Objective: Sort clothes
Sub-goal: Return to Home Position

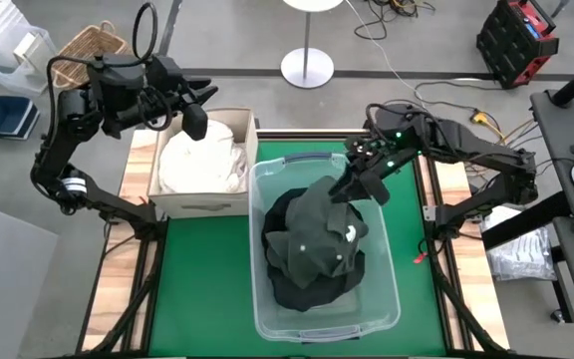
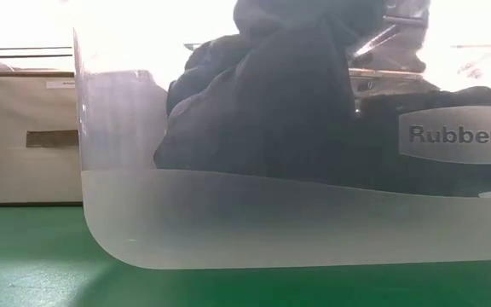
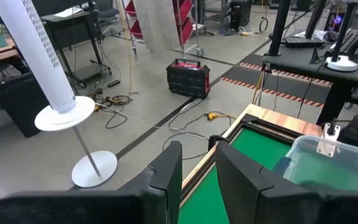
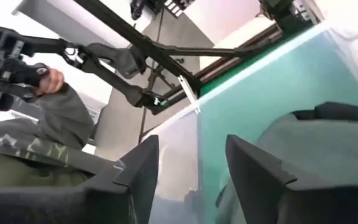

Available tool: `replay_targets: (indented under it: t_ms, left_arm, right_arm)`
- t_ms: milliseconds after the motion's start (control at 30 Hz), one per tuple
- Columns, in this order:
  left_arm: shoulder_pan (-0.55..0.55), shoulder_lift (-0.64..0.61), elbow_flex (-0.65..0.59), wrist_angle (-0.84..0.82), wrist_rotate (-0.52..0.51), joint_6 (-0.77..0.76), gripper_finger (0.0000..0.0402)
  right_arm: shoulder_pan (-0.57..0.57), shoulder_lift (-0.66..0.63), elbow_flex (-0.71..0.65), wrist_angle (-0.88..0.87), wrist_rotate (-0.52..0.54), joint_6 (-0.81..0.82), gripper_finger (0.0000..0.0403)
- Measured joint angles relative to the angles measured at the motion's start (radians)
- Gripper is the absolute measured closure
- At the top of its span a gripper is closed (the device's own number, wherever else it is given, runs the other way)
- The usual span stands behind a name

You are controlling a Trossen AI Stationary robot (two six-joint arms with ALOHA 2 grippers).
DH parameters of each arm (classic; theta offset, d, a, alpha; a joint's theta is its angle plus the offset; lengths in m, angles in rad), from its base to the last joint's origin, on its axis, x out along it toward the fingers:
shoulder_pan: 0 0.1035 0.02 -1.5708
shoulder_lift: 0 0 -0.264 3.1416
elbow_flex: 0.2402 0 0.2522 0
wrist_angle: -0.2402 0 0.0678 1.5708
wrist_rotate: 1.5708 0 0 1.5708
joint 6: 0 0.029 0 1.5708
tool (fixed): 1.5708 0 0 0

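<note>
Item: sorted clothes, both arms due to go back to rest.
Dark lot: dark green shirt (image 1: 322, 224) heaped on a black garment (image 1: 307, 284) inside the clear tub (image 1: 258, 249), at table centre.
White lot: white garments (image 1: 202, 160) in the cardboard box (image 1: 202, 206), at the tub's 10 o'clock, mounded about level with its rim.
Right gripper (image 4: 190, 146): over the tub's inside, near its 12 to 1 o'clock side, well above the rim. Fingers are partly open and nothing is held between them.
Left gripper (image 3: 197, 148): raised over the box's 12 o'clock edge. There is a narrow gap between the fingers and it is empty.
Hazard 1: the shirt rises to a peak right beside the right gripper. Whether cloth touches a finger cannot be told. If a fold hangs on one, the retreat toward 3 o'clock would likely drag the shirt up and over the rim, undoing the sort.
Hazard 2: the right gripper sits well above the tub wall. A sideways pull before lifting would hardly knock the rim or slide the light tub across the green mat (image 1: 207, 289).
Hazard 3: the left arm's risk is slight. A dip during withdrawal might brush the white mound.
Remedy, as judged: lift straight up first, then swing away.
</note>
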Motion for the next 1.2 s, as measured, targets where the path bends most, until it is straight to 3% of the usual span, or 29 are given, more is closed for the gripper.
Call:
replay_targets:
  t_ms: [100, 200, 333, 433, 567, 733, 867, 1067, 1200]
  left_arm:
    - [0.0, 0.0, 0.0, -0.01, 0.0, -0.002, 0.0323]
    - [0.0, -0.003, 0.007, -0.067, 0.011, -0.039, 0.0323]
    - [-0.007, -0.023, 0.001, -0.143, 0.193, -0.084, 0.0323]
    - [-0.056, -0.05, -0.051, -0.093, 0.328, -0.066, 0.0323]
    - [-0.192, -0.098, -0.187, 0.133, 0.384, -0.027, 0.0323]
    - [-0.378, -0.185, -0.369, 0.382, 0.371, 0.064, 0.0323]
    - [-0.483, -0.26, -0.528, 0.525, 0.272, 0.158, 0.0323]
    - [-0.492, -0.422, -0.726, 0.692, 0.223, 0.176, 0.0323]
    - [-0.494, -0.527, -0.838, 0.727, 0.072, 0.125, 0.0323]
  right_arm:
    - [0.0, 0.001, 0.052, -0.074, 0.001, -0.021, 0.022]
    - [0.001, -0.009, 0.11, -0.228, 0.013, -0.14, 0.0225]
    - [0.001, -0.059, 0.145, -0.345, 0.083, -0.373, 0.0246]
    - [0.001, -0.101, 0.12, -0.261, 0.141, -0.529, 0.0266]
    - [0.001, -0.153, 0.019, 0.022, 0.124, -0.618, 0.0297]
    - [0.001, -0.203, -0.074, 0.136, 0.114, -0.642, 0.034]
    - [0.001, -0.248, -0.164, 0.19, 0.114, -0.66, 0.0376]
    - [0.001, -0.365, -0.305, 0.339, 0.114, -0.56, 0.039]
    - [-0.001, -0.444, -0.33, 0.296, 0.125, -0.515, 0.039]
